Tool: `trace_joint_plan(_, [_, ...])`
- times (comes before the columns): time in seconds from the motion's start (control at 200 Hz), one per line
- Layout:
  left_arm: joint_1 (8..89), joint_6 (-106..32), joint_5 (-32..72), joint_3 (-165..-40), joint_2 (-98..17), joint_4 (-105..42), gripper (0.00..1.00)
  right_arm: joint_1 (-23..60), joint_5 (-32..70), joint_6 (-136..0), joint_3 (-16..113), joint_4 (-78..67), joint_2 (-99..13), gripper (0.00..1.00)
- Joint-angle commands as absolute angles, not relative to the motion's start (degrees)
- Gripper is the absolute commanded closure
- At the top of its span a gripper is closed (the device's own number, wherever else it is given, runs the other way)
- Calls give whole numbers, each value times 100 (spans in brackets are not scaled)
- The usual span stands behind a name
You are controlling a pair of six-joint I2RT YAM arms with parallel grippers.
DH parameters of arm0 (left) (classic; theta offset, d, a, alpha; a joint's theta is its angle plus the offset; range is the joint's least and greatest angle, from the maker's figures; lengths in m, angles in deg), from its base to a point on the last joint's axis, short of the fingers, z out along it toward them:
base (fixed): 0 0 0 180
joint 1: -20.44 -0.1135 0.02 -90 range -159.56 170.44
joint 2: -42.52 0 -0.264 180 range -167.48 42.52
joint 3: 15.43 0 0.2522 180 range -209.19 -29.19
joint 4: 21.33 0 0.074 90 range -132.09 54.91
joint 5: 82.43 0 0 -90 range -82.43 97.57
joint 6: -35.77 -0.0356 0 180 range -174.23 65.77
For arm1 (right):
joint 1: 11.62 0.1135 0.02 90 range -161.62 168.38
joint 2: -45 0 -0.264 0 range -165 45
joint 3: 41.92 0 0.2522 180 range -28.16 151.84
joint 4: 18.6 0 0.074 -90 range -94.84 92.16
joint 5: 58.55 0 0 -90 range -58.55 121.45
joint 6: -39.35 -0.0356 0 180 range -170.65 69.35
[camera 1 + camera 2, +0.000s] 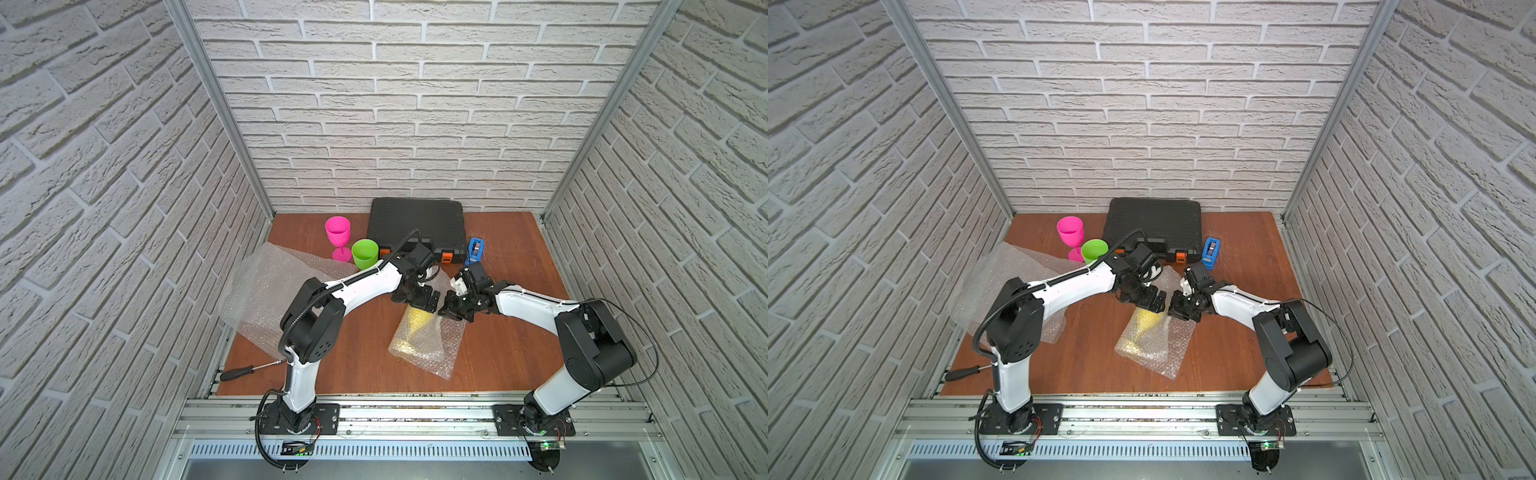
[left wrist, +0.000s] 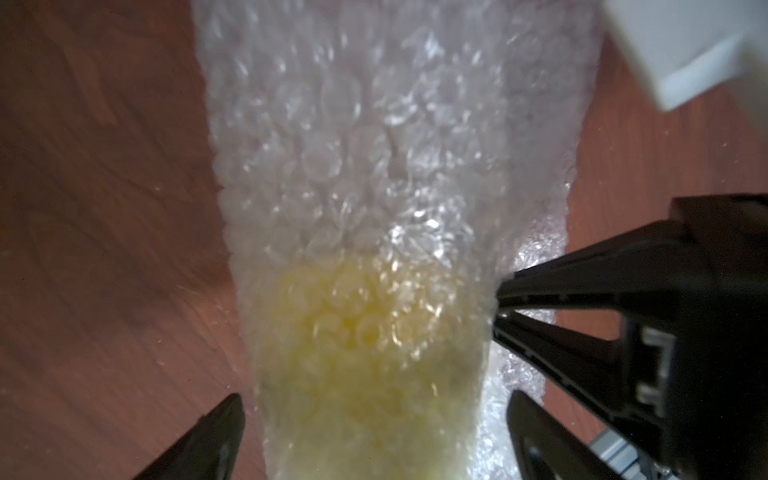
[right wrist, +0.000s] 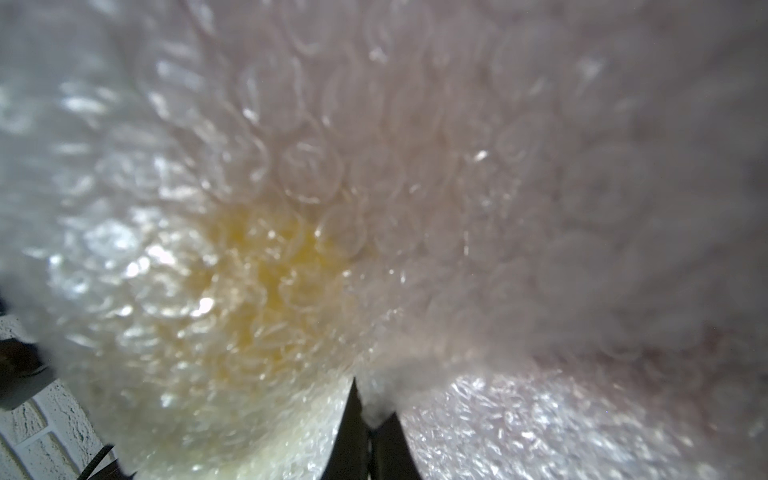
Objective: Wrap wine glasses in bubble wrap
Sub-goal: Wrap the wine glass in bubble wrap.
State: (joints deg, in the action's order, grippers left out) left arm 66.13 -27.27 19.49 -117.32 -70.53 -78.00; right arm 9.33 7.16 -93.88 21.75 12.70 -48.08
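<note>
Top views show an aluminium rail (image 1: 415, 413) carrying both arm bases along the near edge of a reddish-brown wooden tabletop (image 1: 507, 357), which is enclosed on three sides by white brick-pattern walls (image 1: 374, 124). A screwdriver (image 1: 241, 371) lies at the near left corner. At centre, the yellow goblet (image 1: 419, 322) lies on its side inside a rolled sheet of bubble wrap (image 1: 436, 353). Over the bundle's far end, the left tool (image 2: 376, 397) stands wide open, its fingers astride the wrapped goblet and gripping nothing. The right tool (image 3: 369, 415) is closed, pinching a fold of the same wrap. Farther left, loose sheets (image 1: 266, 291) lie spread out flat. Beyond them stand the green goblet (image 1: 365, 253) and the pink goblet (image 1: 338, 235), both upright. A blue tape dispenser (image 1: 475, 249) and a black case (image 1: 415, 222) sit nearest the far wall.
</note>
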Motion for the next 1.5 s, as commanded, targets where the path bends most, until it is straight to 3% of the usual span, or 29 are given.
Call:
trace_joint_plan(0.0, [6637, -2900, 2162, -11939, -7234, -8079, 2, 847, 690, -9274, 2071, 1213, -4869, 97])
trace_joint_plan(0.41, [6602, -2570, 2268, -11521, -7425, -7501, 11, 772, 890, -9053, 2169, 1678, -4661, 91])
trace_joint_plan(0.63, [6464, -2300, 2268, -10971, -7108, -6993, 22, 772, 1333, -8959, 2386, 2412, -4281, 70])
trace_joint_plan(0.71, [6385, -2215, 2314, -10708, -6923, -6765, 25, 780, 1282, -9025, 2415, 2482, -4110, 68])
trace_joint_plan(0.96, [5971, -1894, 3097, -9571, -6313, -5580, 28, 1240, 425, -9356, 2511, 2076, -4301, 70])
trace_joint_plan(1.255, [5375, -1348, 3551, -8204, -5490, -4369, 28, 2259, 491, -9647, 2817, 2030, -5088, 83])
trace_joint_plan(1.495, [4875, -889, 3956, -7244, -5025, -3372, 29, 2870, 444, -9920, 2861, 1896, -5371, 86])
